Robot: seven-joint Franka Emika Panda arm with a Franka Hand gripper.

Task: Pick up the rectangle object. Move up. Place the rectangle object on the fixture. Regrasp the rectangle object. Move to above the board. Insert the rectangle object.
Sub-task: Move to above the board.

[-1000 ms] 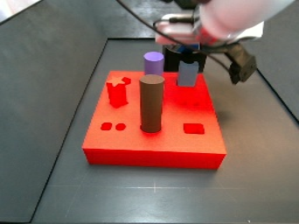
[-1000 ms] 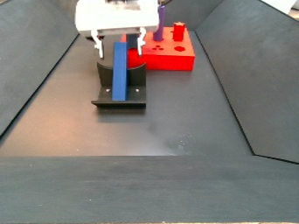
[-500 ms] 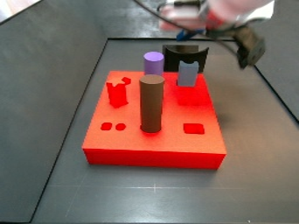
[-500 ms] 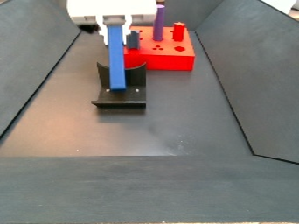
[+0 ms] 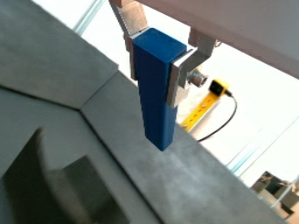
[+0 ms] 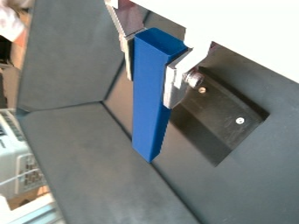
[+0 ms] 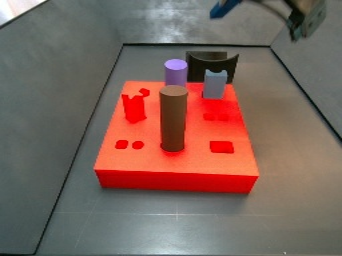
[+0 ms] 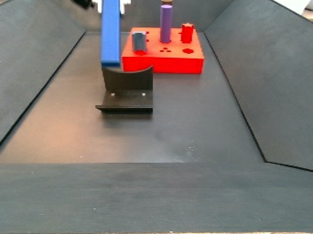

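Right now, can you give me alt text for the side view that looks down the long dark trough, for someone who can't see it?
A blue bar hangs tilted above the black fixture, its top end cut off by the frame's upper edge, so the end effector holding it is mostly out of this view. Behind stands the red board, holding a purple cylinder and other pegs.

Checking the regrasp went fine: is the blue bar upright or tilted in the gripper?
Tilted. The blue bar hangs at a slant above the fixture, its top clamped in the gripper.

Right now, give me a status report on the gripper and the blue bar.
Gripper shut on the rectangle object, raised clear above the fixture. Bar hangs tilted. Board untouched; nothing in the way.
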